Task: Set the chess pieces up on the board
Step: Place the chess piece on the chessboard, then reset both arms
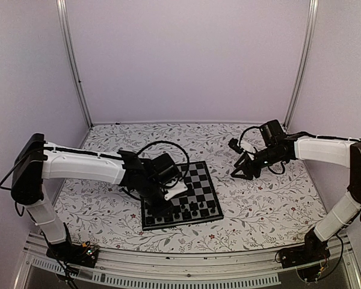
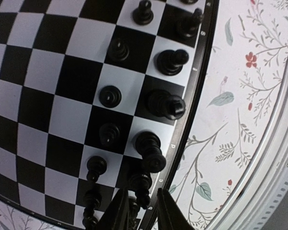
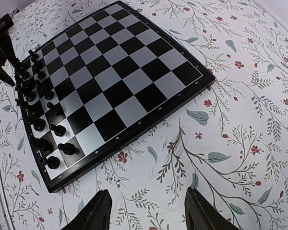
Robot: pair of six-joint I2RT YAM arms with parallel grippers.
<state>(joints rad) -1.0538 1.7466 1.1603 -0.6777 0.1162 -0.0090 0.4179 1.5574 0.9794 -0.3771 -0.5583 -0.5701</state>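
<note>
The board [image 1: 200, 180] lies on the floral table cover in front of the left arm. Black chess pieces [image 1: 186, 211] stand in two rows along its near edge. My left gripper [image 1: 164, 206] hangs over the left end of those rows. In the left wrist view its fingers [image 2: 117, 213] are slightly parted around the top of one back-row piece [image 2: 141, 184], with a visible gap beside it. My right gripper [image 1: 242, 173] is open and empty over the cover, right of the board. In the right wrist view [image 3: 146, 211] the board [image 3: 125, 72] and pieces [image 3: 38, 96] lie ahead.
The board's border shows file letters [image 2: 173, 146] beside the floral table cover [image 2: 240, 120]. A metal rail [image 1: 168, 265] runs along the table's near edge. Purple walls close in the back and sides.
</note>
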